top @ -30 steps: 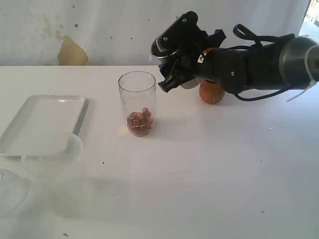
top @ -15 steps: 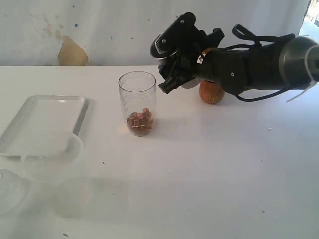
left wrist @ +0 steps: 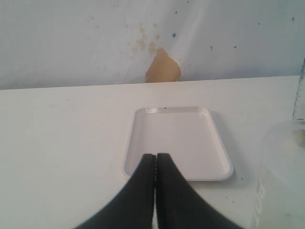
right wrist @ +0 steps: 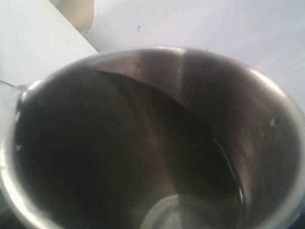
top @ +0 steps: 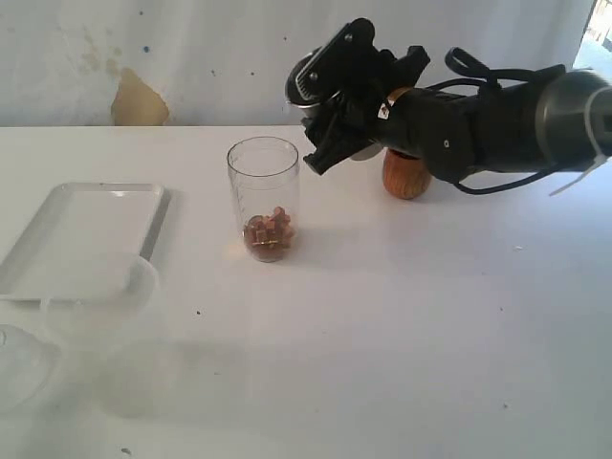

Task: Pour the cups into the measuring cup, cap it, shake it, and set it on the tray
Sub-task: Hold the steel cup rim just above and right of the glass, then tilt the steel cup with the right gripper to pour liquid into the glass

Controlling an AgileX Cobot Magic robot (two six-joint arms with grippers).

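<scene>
My right gripper (top: 330, 142) hangs just right of the measuring cup's rim, shut on the steel tumbler (top: 364, 151), which the arm mostly hides. In the right wrist view the steel tumbler (right wrist: 190, 95) fills the picture; its inside looks dark and holds some liquid, and the fingers are hidden. The clear measuring cup (top: 264, 196) stands upright with reddish-brown pieces at its bottom. Behind the arm stands the brown wooden cup (top: 405, 176). The white tray (top: 81, 239) lies at the left and is bare. My left gripper (left wrist: 156, 158) is shut on nothing, short of the tray (left wrist: 176, 133).
A frosted translucent container (top: 100, 316) stands at the front left, close to the tray's near corner; the same frosted container (left wrist: 282, 176) shows in the left wrist view. A wall with a tan patch (top: 139, 100) backs the white table.
My right gripper has risen a little with the steel tumbler and tipped toward the measuring cup. More of the wooden cup shows. The measuring cup and tray have not moved.
</scene>
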